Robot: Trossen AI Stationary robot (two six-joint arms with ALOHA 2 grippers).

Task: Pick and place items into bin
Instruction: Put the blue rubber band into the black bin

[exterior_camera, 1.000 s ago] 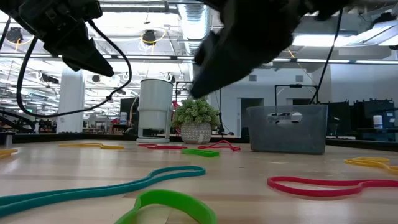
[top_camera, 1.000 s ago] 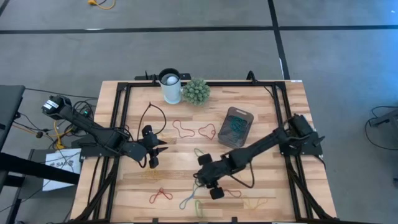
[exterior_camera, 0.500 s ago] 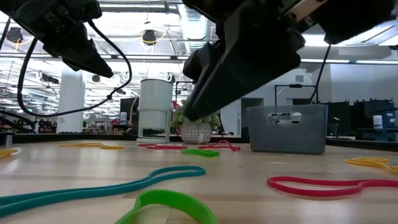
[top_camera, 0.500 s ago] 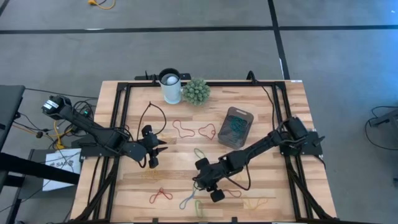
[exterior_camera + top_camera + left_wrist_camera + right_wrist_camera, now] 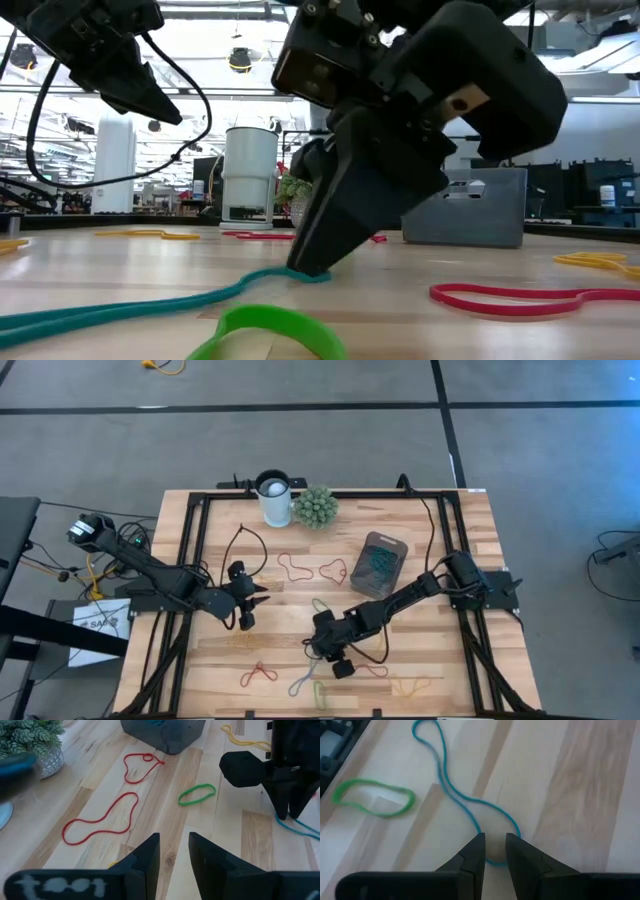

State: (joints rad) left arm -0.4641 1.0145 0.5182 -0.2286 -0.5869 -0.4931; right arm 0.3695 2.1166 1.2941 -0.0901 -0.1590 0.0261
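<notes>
Teal band (image 5: 470,802), near-centre of table (image 5: 420,660), looks light, limp and flat, so I judge its end loop the best hold; right gripper (image 5: 493,851) is down on it, fingers slightly apart, nothing held; left gripper (image 5: 172,851) waits left, narrowly parted, empty.

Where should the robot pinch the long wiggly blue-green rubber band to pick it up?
Best at the rounded end loop of the thin blue-green rubber band, coming straight down from above, one finger on each side of the strand. It lies flat on the wooden table, and the right gripper already sits over that end.
</notes>
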